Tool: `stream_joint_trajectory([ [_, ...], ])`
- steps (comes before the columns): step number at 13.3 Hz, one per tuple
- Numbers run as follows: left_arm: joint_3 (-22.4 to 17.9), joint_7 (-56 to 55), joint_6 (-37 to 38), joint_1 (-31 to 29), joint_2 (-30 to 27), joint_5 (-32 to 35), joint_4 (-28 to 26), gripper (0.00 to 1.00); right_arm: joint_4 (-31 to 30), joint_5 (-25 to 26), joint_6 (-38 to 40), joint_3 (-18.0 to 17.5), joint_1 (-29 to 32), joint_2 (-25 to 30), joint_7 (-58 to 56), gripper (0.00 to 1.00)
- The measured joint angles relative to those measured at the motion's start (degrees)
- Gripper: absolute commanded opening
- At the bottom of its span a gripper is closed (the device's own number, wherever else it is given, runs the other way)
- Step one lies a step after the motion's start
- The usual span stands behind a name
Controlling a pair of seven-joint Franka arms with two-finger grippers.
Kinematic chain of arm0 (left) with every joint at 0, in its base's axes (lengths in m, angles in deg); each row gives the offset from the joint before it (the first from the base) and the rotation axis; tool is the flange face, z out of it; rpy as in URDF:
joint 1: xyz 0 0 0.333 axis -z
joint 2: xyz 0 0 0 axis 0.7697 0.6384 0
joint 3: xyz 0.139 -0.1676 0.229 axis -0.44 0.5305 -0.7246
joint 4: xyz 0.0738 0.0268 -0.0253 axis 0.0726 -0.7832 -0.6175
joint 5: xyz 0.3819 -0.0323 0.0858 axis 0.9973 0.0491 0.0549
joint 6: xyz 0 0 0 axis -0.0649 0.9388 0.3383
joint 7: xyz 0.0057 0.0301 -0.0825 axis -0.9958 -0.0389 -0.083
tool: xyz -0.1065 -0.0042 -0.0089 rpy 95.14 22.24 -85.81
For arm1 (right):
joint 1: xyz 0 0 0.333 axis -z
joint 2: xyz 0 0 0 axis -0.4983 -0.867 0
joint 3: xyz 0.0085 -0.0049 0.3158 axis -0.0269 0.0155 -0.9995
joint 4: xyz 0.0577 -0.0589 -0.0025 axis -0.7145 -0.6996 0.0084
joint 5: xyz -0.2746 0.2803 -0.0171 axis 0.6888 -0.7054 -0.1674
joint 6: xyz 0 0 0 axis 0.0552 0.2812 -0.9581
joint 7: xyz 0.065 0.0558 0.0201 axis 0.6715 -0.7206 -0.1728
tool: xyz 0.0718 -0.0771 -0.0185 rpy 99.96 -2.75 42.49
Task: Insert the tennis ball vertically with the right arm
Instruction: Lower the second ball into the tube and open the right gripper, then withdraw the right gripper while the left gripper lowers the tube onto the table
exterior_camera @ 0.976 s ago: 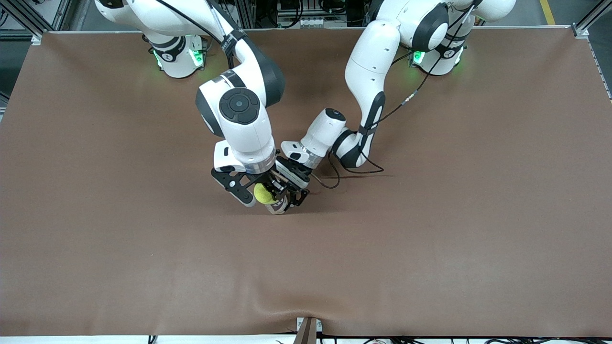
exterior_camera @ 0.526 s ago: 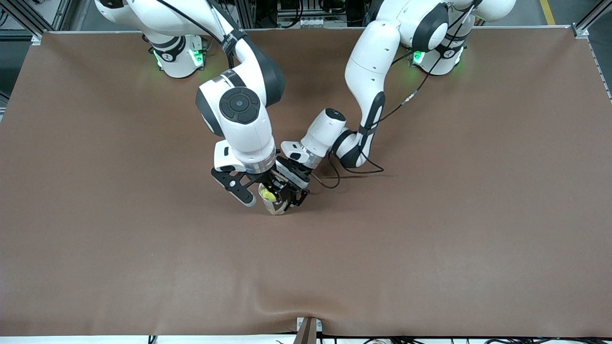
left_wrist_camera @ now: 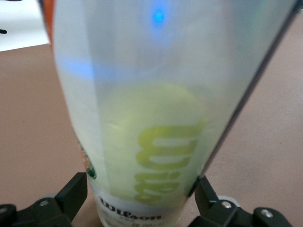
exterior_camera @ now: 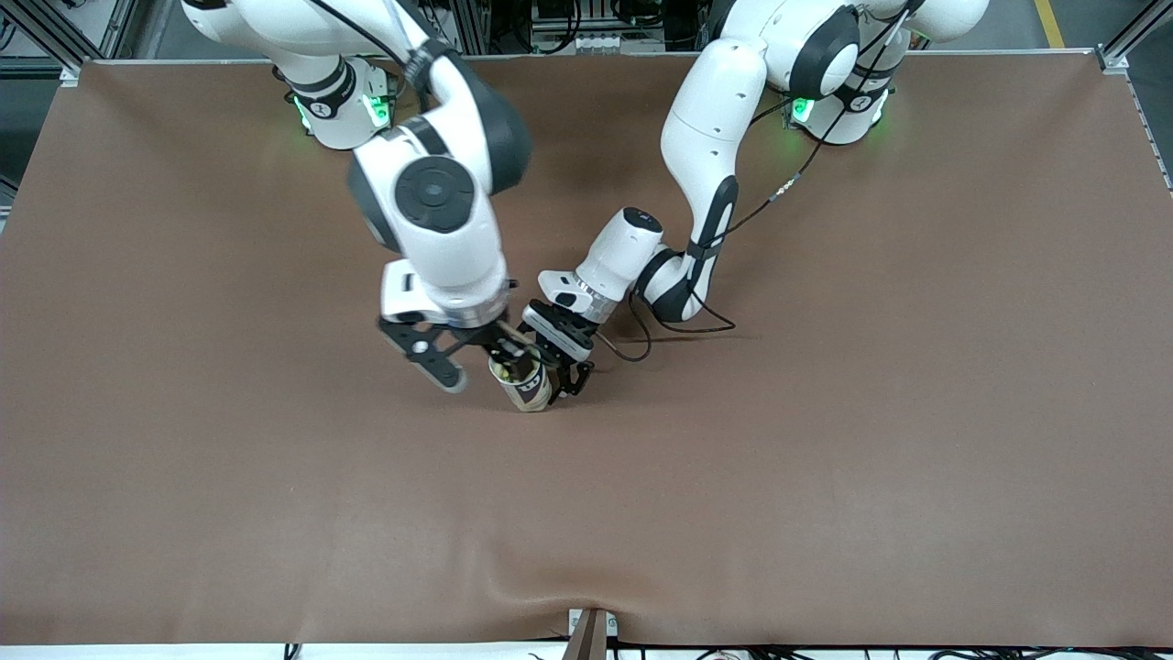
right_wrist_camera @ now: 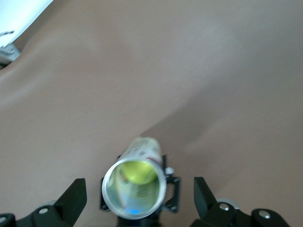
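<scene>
Judging progress: the ball (right_wrist_camera: 136, 172) already sat inside the can (exterior_camera: 524, 380), so the insertion looked done; only clearing the arms away seemed left.
Ball: yellow-green, low in the clear can, seen through the wall in the left wrist view (left_wrist_camera: 154, 142) and down the open mouth in the right wrist view.
Can: 1 clear tube with a printed label and a metal rim, standing upright on the table (exterior_camera: 825, 458) near its middle, mouth up.
Right tool (exterior_camera: 472, 356): over the table high above the can's mouth, toward the right arm's end; its 2 fingers stood wide apart and held nothing.
Right tool to ball: the ball lay below it, down in the can, touching neither finger; in the right wrist view the can's mouth sat between the 2 fingertips (right_wrist_camera: 71, 196) with a gap on each side.
Left tool (exterior_camera: 550, 362): low at the can's side, toward the left arm's end; its fingers were spread to either side of the can's base.
Left tool grip: in the left wrist view the fingertips (left_wrist_camera: 73, 191) flanked the can closely, and I judged the hold released rather than tight.
Risk: with no firm hold on it, a knock from either tool could tip the can.
</scene>
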Motion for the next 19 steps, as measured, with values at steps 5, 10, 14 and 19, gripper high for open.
stream_joint_trajectory([
  [5,-0.01,-0.05,0.21,0.06,-0.15,-0.77,0.74,1.00,0.20,-0.33,10.76,0.11,11.45,6.46,-17.50,1.00],
  [10,-0.05,-0.05,5.62,0.10,-1.91,-1.02,0.82,1.00,0.20,-0.49,15.17,0.15,21.79,9.69,-33.12,1.00],
  [14,-0.14,0.04,12.50,0.10,-4.75,-1.02,0.73,1.00,0.20,-1.61,15.03,0.15,30.13,10.00,-46.59,1.00],
  [19,-0.26,0.10,19.43,0.12,-7.01,-1.02,0.66,1.00,0.20,-4.42,14.92,0.13,36.67,10.00,-56.00,1.00],
])
